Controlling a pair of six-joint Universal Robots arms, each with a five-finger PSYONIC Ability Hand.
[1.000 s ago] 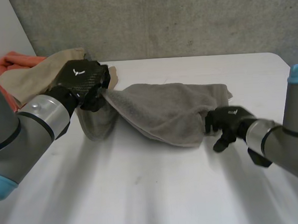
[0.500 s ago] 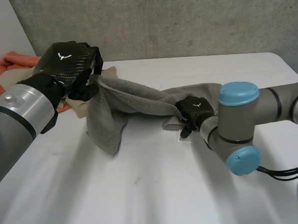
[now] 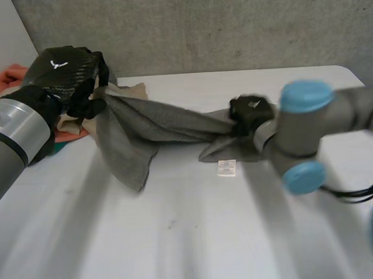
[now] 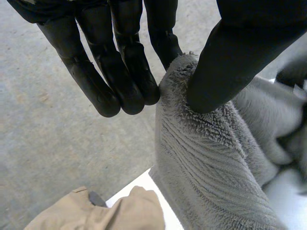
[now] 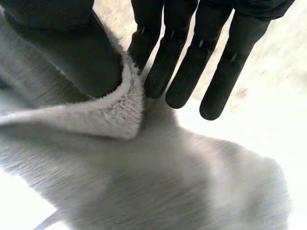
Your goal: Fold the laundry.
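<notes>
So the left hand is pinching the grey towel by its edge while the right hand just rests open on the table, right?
Not quite. The right hand is not resting open on the table: the right wrist view shows its thumb and fingers pinching the grey towel too. The left hand does pinch the towel's edge.

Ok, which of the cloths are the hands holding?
The grey towel: left hand and right hand each pinch an end. The beige cloth and orange cloth lie unheld.

The grey towel (image 3: pixel 154 123) is fuzzy terry cloth; left hand (image 3: pixel 64 72) has a glossy woven-look shell; table (image 3: pixel 198 239) smooth, matt
</notes>
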